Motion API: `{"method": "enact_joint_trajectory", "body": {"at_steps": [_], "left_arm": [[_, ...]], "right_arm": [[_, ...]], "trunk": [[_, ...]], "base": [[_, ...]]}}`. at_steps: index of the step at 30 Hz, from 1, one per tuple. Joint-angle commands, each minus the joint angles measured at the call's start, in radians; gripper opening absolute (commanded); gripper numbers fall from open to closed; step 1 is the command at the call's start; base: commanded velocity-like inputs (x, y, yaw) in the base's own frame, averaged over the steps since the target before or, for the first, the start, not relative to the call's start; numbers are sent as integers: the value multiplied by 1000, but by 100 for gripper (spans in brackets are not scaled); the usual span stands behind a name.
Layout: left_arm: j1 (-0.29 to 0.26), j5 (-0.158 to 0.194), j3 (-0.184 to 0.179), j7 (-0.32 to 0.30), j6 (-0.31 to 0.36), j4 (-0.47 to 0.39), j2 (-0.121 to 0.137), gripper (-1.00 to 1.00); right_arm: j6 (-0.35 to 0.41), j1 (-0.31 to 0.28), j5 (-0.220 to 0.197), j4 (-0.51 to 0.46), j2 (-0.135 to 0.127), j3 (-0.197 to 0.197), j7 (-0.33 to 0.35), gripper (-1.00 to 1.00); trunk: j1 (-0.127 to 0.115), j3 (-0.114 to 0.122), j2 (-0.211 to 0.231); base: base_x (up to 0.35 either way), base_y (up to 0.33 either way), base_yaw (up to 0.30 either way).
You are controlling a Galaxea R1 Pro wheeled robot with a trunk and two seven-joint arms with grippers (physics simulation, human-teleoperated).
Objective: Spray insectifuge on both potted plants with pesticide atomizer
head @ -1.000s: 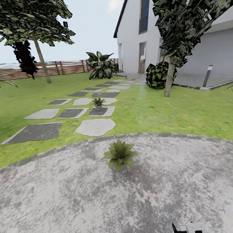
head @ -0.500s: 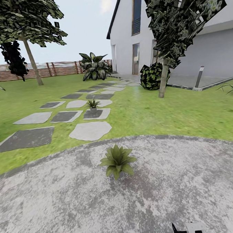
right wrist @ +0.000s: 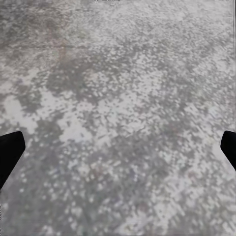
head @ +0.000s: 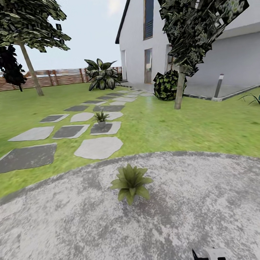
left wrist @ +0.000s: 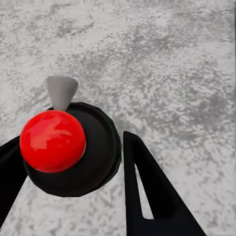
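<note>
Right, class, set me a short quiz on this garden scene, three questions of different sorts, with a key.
1. True or false: the nearer potted plant stands on grass.
2. The farther potted plant stands on: A) a stepping stone; B) bare grass; C) a doorstep.
3. Fill in: the right gripper has its fingers ____ (open or shut).

Key:
1. False: it stands on the round paved patch.
2. A.
3. Open.
</note>
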Motion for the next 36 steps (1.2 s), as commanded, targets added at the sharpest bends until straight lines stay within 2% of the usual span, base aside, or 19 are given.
{"method": "enact_joint_trajectory", "body": {"at_steps": [1,19,25,29,34,35,36], "left_arm": [[0,-6,-1,7,-3,1,0,-100],[0,-6,-1,6,-4,1,-1,-100],[0,-8,-6,5,-4,1,-1,-100],[0,-9,-51,5,-3,1,1,-100],[-5,-9,-148,-33,1,0,13,-100],[-6,-9,-175,-69,2,-1,16,-100],[-6,-11,-217,-147,5,-1,23,-100]], "right_arm": [[-3,-1,1,1,0,0,0,100],[-3,-1,0,2,0,0,0,100],[-3,-1,-1,1,0,0,-1,100],[-3,-1,5,1,0,2,4,100],[-1,-1,8,-7,1,13,9,100],[0,-1,14,-12,1,27,9,100],[1,-1,36,-31,1,59,10,100]], "trunk": [[0,-1,0],[0,-1,0],[0,-1,0],[0,-1,0],[0,-1,0],[0,-1,0],[0,-1,0]], "base": [[282,235,-257],[236,258,-262],[48,63,-214],[3,4,-38],[0,1,-6],[0,0,-1],[0,0,0]]}}
